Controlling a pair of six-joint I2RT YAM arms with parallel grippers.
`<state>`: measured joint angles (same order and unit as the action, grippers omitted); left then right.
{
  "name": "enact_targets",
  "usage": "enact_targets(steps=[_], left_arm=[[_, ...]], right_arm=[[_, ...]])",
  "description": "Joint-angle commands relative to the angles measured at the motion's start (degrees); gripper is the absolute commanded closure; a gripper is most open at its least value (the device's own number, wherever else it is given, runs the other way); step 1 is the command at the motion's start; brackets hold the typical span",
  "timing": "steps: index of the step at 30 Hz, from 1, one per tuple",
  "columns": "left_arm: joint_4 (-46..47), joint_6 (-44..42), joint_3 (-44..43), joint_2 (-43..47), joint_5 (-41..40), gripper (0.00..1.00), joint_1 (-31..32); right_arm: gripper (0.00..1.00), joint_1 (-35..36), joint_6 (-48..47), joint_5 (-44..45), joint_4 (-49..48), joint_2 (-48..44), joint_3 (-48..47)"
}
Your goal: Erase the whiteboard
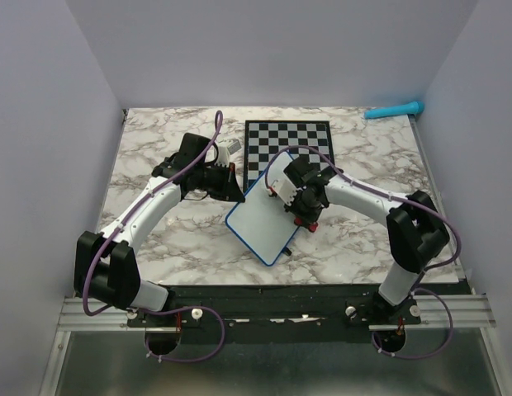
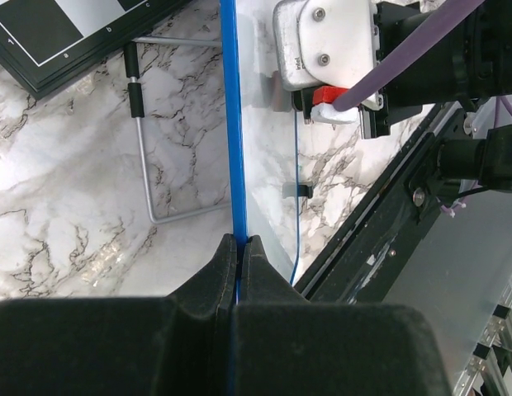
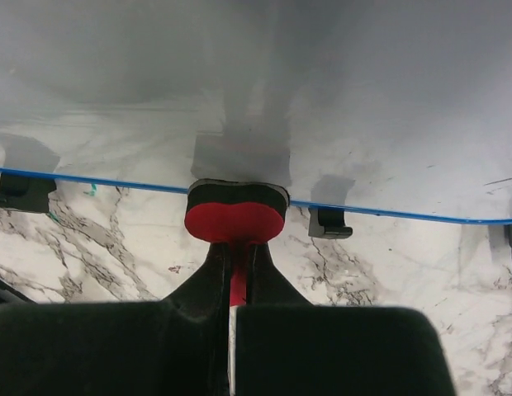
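The whiteboard (image 1: 258, 224), white with a thin blue rim, lies turned at an angle in the middle of the marble table, its far corner at the chessboard. My left gripper (image 1: 237, 196) is shut on the board's blue rim (image 2: 231, 124) at its left edge. My right gripper (image 1: 304, 213) is shut on a red eraser with a black pad (image 3: 235, 216). The pad sits against the board's right edge (image 3: 388, 211). The board's face (image 3: 322, 99) shows a short dark stroke and faint specks in the right wrist view. The eraser doesn't show in the left wrist view (image 2: 329, 96).
A black-and-white chessboard (image 1: 287, 148) lies behind the whiteboard. A teal marker (image 1: 394, 109) lies at the far right corner. A grey wire frame (image 2: 144, 165) lies on the marble left of the board. Black clips (image 3: 330, 223) stick out under the board's edge. Walls enclose the table.
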<state>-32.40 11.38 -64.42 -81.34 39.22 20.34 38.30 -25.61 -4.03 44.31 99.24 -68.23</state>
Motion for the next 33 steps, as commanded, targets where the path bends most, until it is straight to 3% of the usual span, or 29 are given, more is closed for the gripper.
enact_targets(steps=[1,5,10,22,25,33], left_arm=[[-2.14,-1.62,-0.70,-0.75,2.97,1.00,1.02],[-2.58,-1.97,-0.97,-0.84,2.88,1.00,1.02],[-2.49,-1.97,-0.70,-0.57,2.61,1.00,1.02],[-2.14,-1.88,-0.35,-0.49,3.32,1.00,1.02],[-1.96,-1.80,-0.18,-0.49,3.40,1.00,1.02],[-2.40,-2.32,-0.26,-0.40,3.05,1.00,1.02]], right_arm=[[0.99,0.19,-0.15,-2.38,-0.91,2.71,-9.42],[0.99,0.10,0.38,-2.03,0.51,5.17,-19.36],[0.99,-2.18,-1.90,-2.12,3.67,8.33,-25.11],[0.99,-5.78,-8.06,-3.79,3.32,4.74,-4.82],[0.99,-6.92,-7.36,-3.53,3.76,4.99,-8.14],[0.99,-7.98,-4.98,-3.88,5.96,10.53,-28.87]])
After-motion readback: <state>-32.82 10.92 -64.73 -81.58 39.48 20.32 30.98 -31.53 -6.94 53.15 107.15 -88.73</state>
